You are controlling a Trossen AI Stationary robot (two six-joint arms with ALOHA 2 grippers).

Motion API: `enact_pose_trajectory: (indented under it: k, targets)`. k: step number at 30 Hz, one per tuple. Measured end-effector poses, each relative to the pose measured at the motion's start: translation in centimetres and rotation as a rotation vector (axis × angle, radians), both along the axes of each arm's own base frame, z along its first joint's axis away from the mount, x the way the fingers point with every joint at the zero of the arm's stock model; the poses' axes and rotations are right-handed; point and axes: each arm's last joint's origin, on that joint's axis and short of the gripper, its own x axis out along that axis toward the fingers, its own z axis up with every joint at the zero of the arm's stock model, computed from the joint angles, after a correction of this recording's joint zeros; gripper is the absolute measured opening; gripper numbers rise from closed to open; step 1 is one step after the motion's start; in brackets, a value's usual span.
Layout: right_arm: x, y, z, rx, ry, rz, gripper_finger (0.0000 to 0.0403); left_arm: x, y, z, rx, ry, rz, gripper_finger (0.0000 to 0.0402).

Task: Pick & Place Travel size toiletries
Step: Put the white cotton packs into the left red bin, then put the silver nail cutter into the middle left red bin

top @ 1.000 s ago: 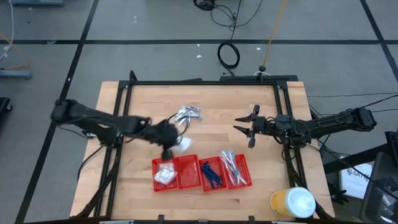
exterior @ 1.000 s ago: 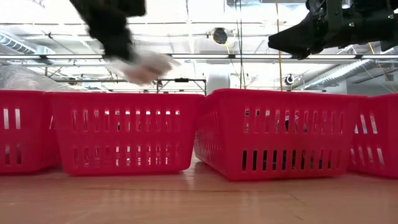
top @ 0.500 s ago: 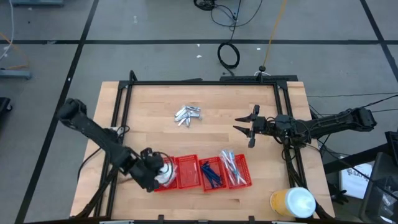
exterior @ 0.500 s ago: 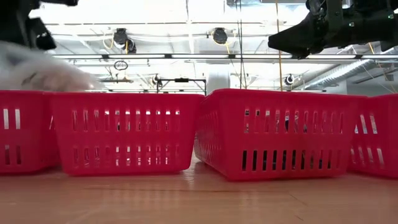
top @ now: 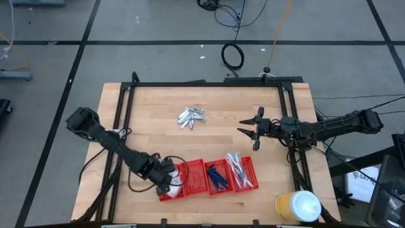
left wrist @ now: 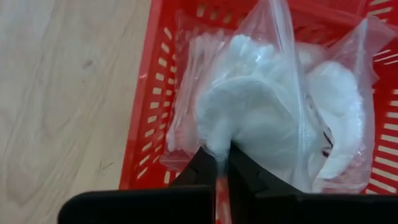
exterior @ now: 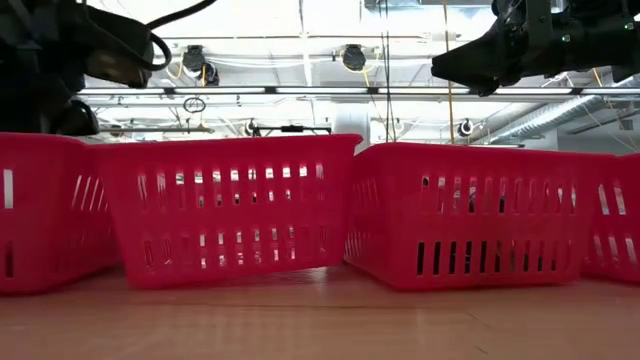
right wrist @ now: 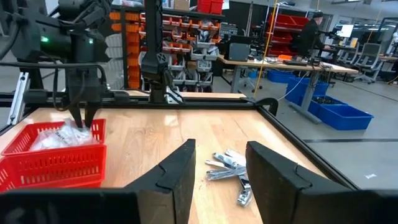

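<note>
My left gripper (top: 168, 180) reaches down into the leftmost of the red mesh baskets (left wrist: 146, 93) and is shut on a white soft packet (left wrist: 249, 106) inside a clear bag. More white packets (left wrist: 339, 118) lie in that basket. A small heap of silvery foil sachets (top: 191, 116) lies on the table toward its far side. Dark blue sticks (top: 217, 175) and pale clear-wrapped sticks (top: 237, 171) fill the two right baskets. My right gripper (top: 250, 132) hovers open above the table's right side, away from all of these. My left gripper pinches the white soft packet by a bunched edge (left wrist: 214, 137) between its two fingers (left wrist: 245, 171). The fingers come from above and point down into the basket. The packet spreads beyond the fingertips onto the other packets in the basket.
The red baskets (top: 205, 177) stand in a row along the table's near edge. A yellow cup with a white lid (top: 297, 206) stands at the near right corner. A black frame (top: 209, 83) borders the table. Bare wood lies between the sachets and the baskets.
My left gripper has carried the white packet from the table's middle toward the near edge, then down into the leftmost basket, staying shut on it. The basket row has shifted a little toward the right, and in the low view the second basket now stands tilted.
</note>
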Motion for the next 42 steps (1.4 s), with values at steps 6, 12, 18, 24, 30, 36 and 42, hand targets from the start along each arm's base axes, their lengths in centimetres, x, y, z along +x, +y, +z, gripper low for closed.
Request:
enact_pose_trajectory:
  k: [6,12,18,24,30,36,42]
  targets:
    - [0.0,0.0,0.0,-0.001,0.001,0.0,0.013,-0.2,1.0,1.8,-0.023,-0.059,0.067,0.003]
    - [0.0,0.0,0.0,-0.002,0.0,0.0,0.013,-1.1,1.6,3.0,-0.021,-0.076,0.172,0.0086]
    - [0.0,0.0,0.0,-0.003,0.001,0.0,0.013,-1.3,1.7,3.0,-0.023,-0.061,0.202,0.0146]
    - [0.0,0.0,0.0,-0.003,0.001,0.0,0.013,-1.4,1.4,3.0,-0.051,-0.035,0.121,0.0188]
    - [0.0,0.0,0.0,0.0,0.0,0.0,0.013,-1.6,1.6,4.3,-0.065,-0.117,0.095,0.0204]
    - [0.0,0.0,0.0,0.008,-0.001,0.0,0.013,-1.8,1.8,5.2,-0.076,-0.154,0.061,0.0198]
    - [0.0,0.0,0.0,0.008,-0.005,0.0,0.013,-2.1,2.5,6.4,-0.067,-0.218,0.001,0.0199]
